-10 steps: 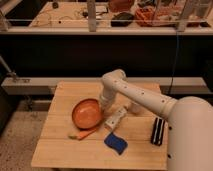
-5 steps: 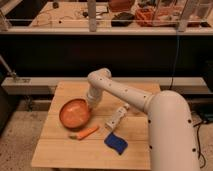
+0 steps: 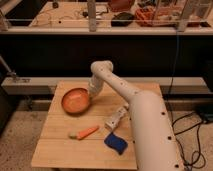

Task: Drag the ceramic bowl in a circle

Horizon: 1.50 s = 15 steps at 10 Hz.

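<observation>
Mid-drag on the wooden table (image 3: pixel 60 150): the orange bowl (image 3: pixel 76 100) now sits in the far left part of the tabletop, with my gripper (image 3: pixel 92 94) down at its right rim, on the side nearest the arm (image 3: pixel 135 107). I cannot tell from this view whether the claw is clamped on the rim or only pressing against it.

The bowl has just slid away from me, toward the table's far edge. Half a second ago it lay lower and slightly further left. A second ago it sat nearer the middle, just above the carrot (image 3: pixel 84 132). So its path has run left and then away from me, which I judge to be the opening arc of the circle, with most of the loop still to trace.

The arm has swung with it and now stretches diagonally from the lower right up to the bowl. The carrot, the blue sponge (image 3: pixel 115 142) and the white object (image 3: pixel 116 118) lie much where they were, apart from the bowl. My worry is the return half of the circle, which I expect will bring the bowl back near the carrot.
</observation>
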Each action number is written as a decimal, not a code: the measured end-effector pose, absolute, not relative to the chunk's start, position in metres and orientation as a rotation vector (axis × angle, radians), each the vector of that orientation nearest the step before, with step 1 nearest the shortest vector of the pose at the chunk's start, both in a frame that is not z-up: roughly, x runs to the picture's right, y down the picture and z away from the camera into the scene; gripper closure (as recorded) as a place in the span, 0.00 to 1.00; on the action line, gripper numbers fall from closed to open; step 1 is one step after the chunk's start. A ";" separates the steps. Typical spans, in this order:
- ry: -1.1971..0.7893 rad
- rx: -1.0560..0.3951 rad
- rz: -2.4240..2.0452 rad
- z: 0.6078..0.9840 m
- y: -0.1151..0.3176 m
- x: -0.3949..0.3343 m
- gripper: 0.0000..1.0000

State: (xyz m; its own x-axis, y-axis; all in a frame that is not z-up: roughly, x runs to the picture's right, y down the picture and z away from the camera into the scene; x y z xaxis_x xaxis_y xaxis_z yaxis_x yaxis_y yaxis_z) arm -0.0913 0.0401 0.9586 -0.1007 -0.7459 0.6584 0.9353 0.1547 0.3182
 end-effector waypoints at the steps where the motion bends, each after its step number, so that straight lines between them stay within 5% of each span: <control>1: -0.837 -0.290 -1.410 0.968 0.030 -0.080 1.00; 10: -0.651 -0.390 -1.277 0.935 0.047 0.094 1.00; 15: -0.680 -0.376 -1.413 0.871 0.108 0.074 1.00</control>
